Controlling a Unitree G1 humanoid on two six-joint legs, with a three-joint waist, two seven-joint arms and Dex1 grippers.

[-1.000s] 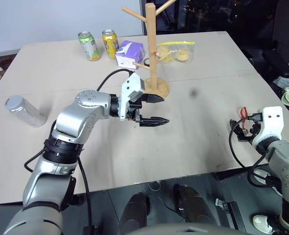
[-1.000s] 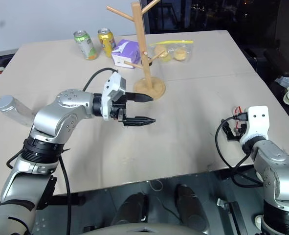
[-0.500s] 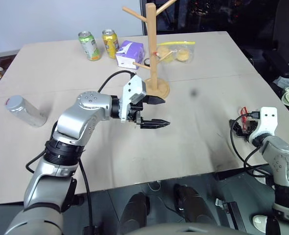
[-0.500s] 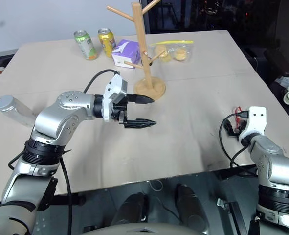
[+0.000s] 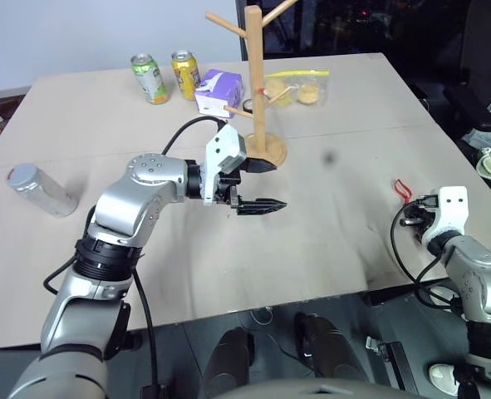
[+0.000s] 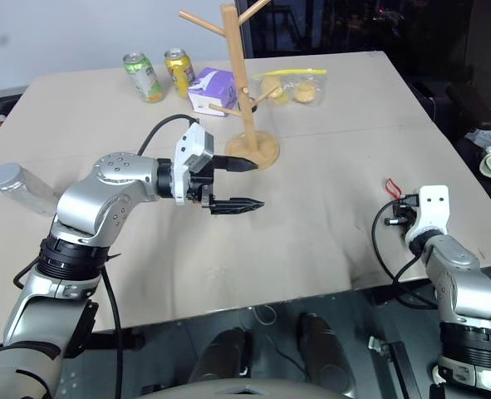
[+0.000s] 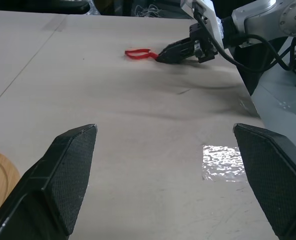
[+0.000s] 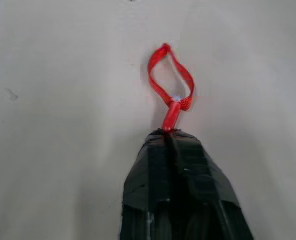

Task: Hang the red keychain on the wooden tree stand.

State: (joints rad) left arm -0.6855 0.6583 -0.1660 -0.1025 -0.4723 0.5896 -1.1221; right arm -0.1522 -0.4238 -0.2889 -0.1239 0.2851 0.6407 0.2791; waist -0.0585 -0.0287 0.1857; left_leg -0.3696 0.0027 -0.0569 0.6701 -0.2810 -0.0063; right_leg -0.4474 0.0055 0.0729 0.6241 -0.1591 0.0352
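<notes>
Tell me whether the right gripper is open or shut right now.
Shut. The right gripper's black fingers are pressed together on the red keychain's end, pinning it on the table.

The left arm reaches in from the lower left of the head view, elbow bent, its wrist near the frame's centre. The left gripper (image 5: 260, 184) points toward the right, jaws spread wide with nothing between them. The right arm comes up from the lower right corner; the right gripper (image 7: 164, 55) lies low at the right edge, jaws closed together on the keychain (image 8: 171, 91).
</notes>
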